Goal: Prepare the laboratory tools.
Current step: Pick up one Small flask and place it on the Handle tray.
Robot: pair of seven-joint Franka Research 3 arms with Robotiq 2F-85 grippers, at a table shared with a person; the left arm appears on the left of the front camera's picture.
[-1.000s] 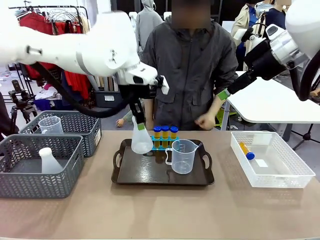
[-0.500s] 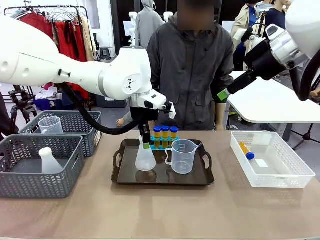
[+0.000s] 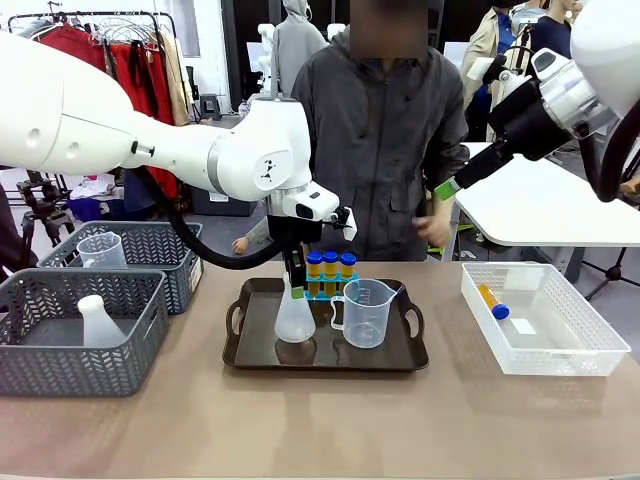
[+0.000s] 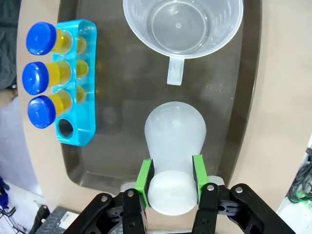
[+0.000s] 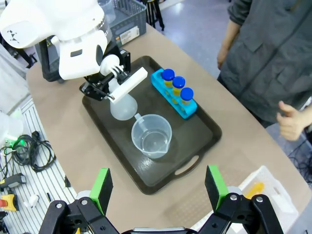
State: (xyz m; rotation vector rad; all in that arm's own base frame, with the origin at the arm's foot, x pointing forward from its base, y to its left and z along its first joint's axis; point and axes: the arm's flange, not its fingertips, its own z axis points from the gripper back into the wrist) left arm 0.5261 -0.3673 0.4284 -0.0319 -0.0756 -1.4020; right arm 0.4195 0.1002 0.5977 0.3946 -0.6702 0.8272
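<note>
Front view: the left gripper (image 3: 295, 291) holds the neck of the translucent white conical flask (image 3: 294, 321), which it is lowering upright onto the dark tray (image 3: 325, 357) on the worktop (image 3: 320, 420). At the flask's 3 o'clock stands the clear handled beaker (image 3: 366, 312).

Left wrist view: the jaws clamp the flask neck between the green pads (image 4: 144, 175). The blue rack (image 4: 78, 109) at 10 o'clock carries three yellow tubes (image 4: 51, 73) with blue caps; one hole is free.

Right wrist view: the right gripper (image 5: 158, 187) has its jaws wide apart, holding nothing, high above the tray.
</note>
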